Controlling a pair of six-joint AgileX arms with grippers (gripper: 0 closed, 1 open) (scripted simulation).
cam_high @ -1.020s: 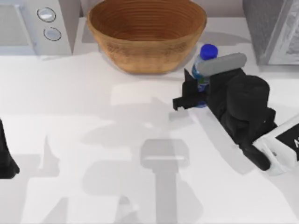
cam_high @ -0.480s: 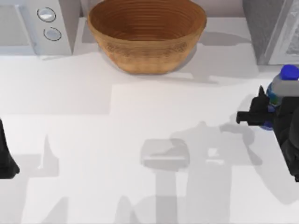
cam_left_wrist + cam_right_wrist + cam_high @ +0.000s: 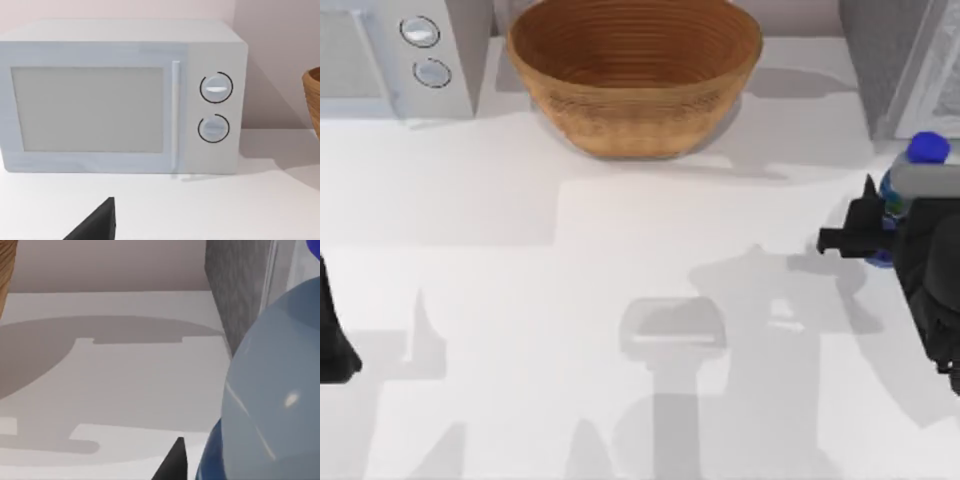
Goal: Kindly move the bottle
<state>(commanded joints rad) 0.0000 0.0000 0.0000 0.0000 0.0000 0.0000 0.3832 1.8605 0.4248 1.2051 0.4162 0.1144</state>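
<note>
— Wicker bowl [image 3: 634,75] sits at the back; where's the bottle [image 3: 917,160]?
— Far right of the table, upright, clamped in the right gripper [image 3: 878,225], well apart from the bowl.
— Done?
— Apparently carried, not yet released. Left gripper [image 3: 332,345] idles at the left edge; its fingers I cannot tell.

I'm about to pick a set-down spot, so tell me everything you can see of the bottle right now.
The bottle is small, of clear plastic, with a round blue cap and a blue label partly showing. It sits at the table's far right, in front of the grey appliance and well to the right of the wicker bowl. The right hand is shut on its body, hiding its middle. In the right wrist view its rounded clear wall looms close.
</note>
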